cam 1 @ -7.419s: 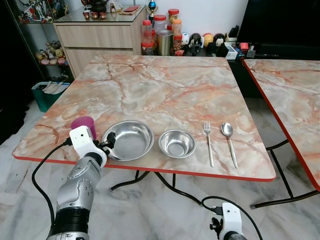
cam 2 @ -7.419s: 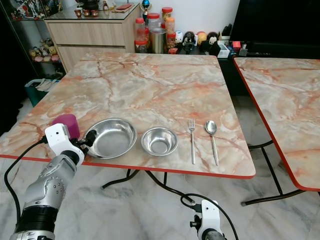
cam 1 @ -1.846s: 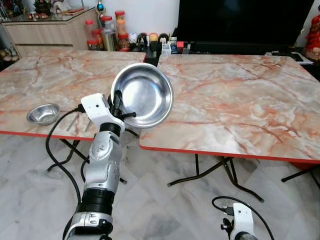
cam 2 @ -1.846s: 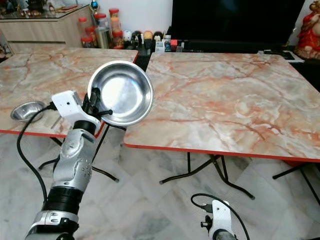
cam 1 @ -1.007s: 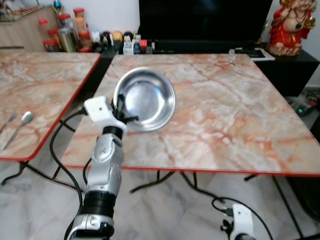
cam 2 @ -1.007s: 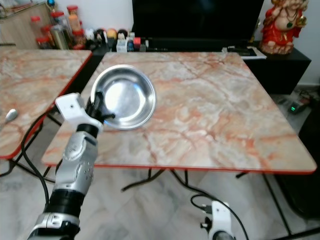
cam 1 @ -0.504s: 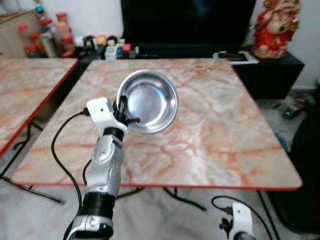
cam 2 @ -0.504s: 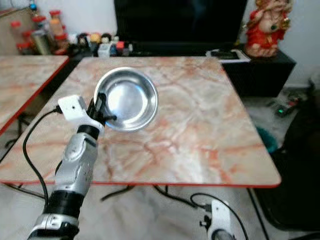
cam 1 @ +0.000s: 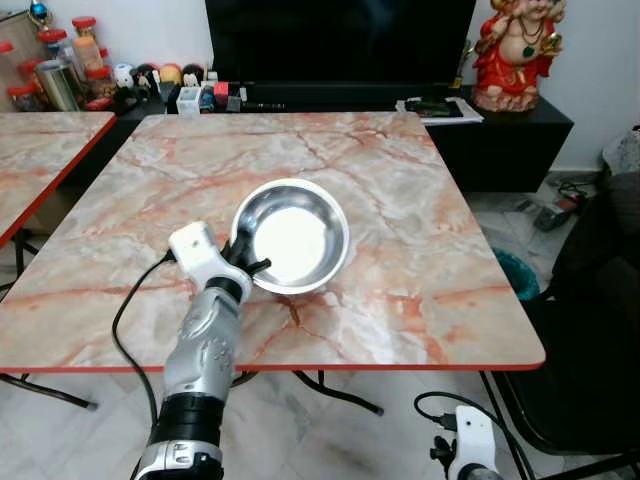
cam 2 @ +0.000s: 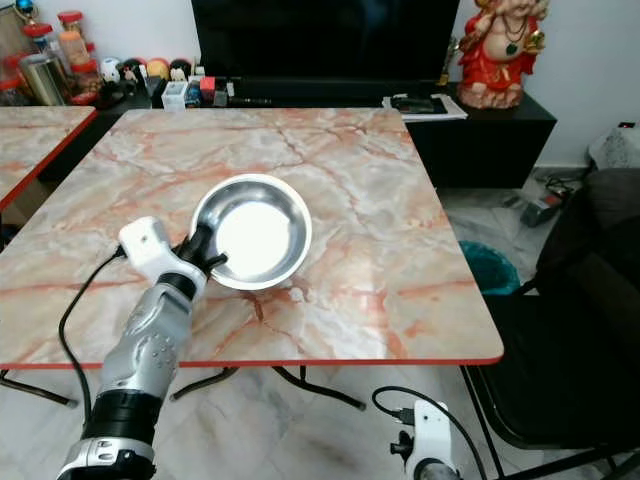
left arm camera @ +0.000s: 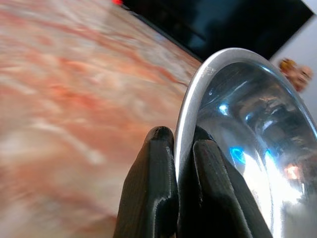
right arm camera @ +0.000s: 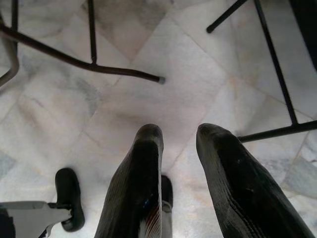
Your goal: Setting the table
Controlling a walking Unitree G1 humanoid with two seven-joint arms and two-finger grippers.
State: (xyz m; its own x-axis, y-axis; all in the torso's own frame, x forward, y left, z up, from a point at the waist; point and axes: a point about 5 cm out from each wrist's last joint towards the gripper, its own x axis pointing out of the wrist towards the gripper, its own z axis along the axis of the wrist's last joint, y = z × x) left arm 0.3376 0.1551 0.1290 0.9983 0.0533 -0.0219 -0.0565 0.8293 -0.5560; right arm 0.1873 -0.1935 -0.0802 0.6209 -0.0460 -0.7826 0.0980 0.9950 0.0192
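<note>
In the left eye view, a marble-patterned table with a red edge stands before the robot. The left gripper reaches up over its near-left part, its two black fingers pinching the near-left rim of a steel bowl. The bowl sits over the table's middle, tilted a little toward the camera; its base is clear of the surface. A black cable runs from the white wrist housing down past the table edge. Behind the table stand a dark television on a low black cabinet, a red figurine on the right end of that cabinet, and jars at far left. The corner of a second marble table shows at left, and a dark chair at right

In the right eye view, the same layout appears; the right arm hangs low near the floor, its white wrist at the bottom of the frame

In the left wrist view, the two fingers are pressed on either side of the bowl's thin rim, one outside and one inside the shiny wall, with blurred marble beyond

In the right wrist view, the right gripper points down at a pale tiled floor, fingers spread with a gap between the tips, black table legs crossing the floor beyond
</note>
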